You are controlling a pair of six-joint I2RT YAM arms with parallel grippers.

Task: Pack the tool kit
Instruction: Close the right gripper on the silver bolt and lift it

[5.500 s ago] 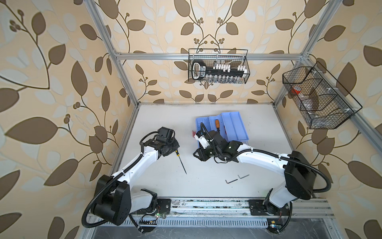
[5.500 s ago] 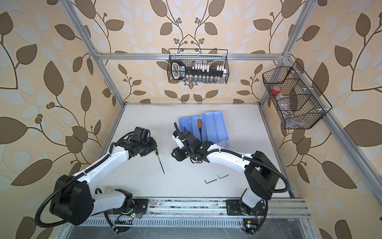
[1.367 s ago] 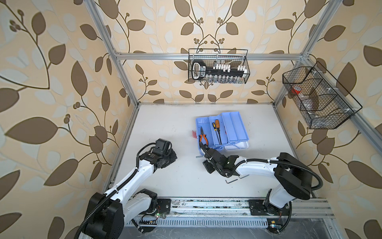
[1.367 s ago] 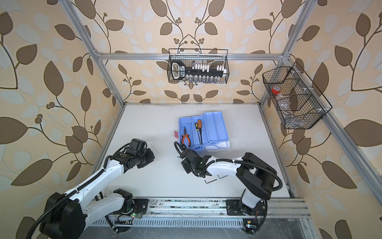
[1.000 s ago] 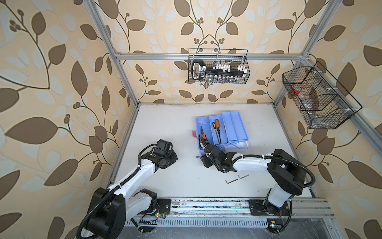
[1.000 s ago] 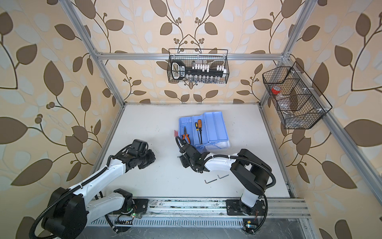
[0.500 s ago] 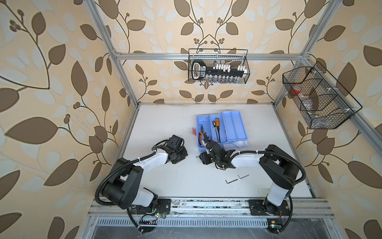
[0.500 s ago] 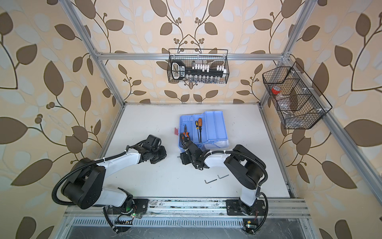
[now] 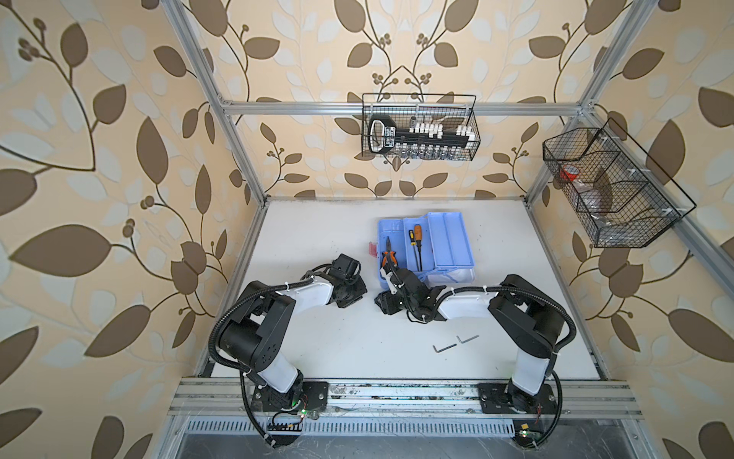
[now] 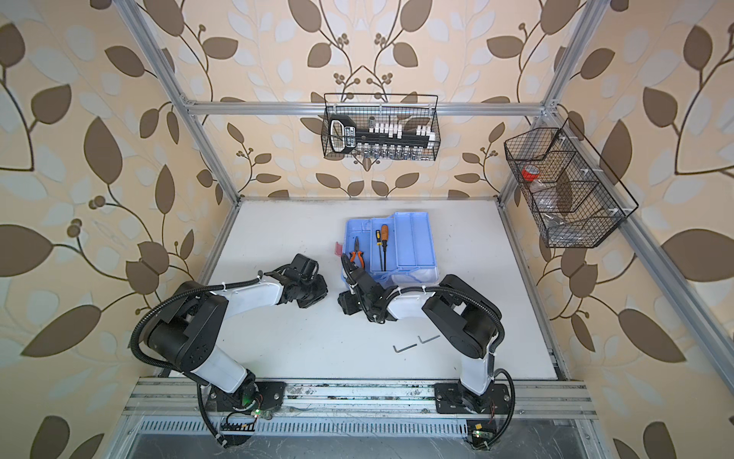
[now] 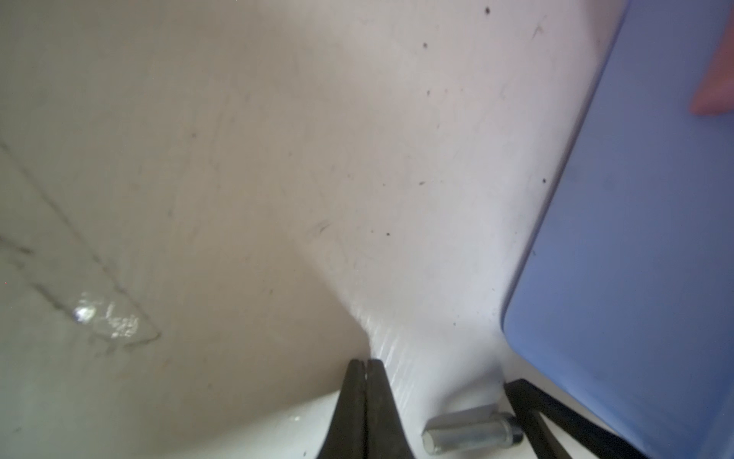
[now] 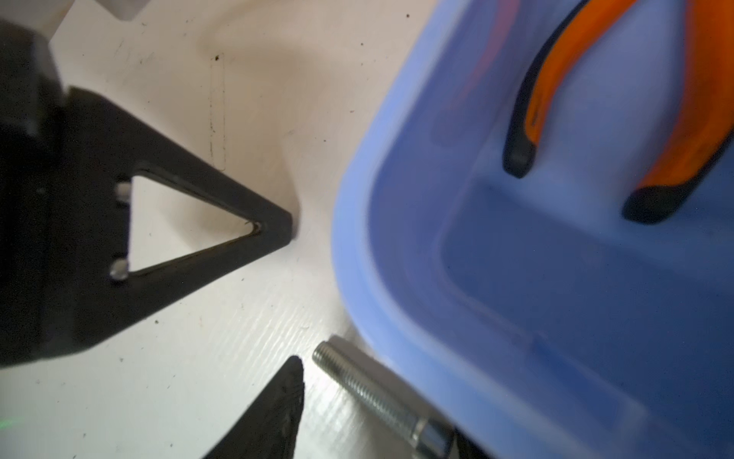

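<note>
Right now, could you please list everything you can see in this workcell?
tool kit: 1, light blue, open, back centre of table
pliers: 1, orange and black, leftmost kit compartment in both top views
screwdrivers: 2, orange and black, kit's middle tray
bolt: 1, silver, on table beside kit's near corner
hex keys: 2, dark, table front
wire baskets: 2, black, back and right walls
table: 1, white
left gripper: 1, black, shut, empty, near bolt
right gripper: 1, black, open, at bolt
</note>
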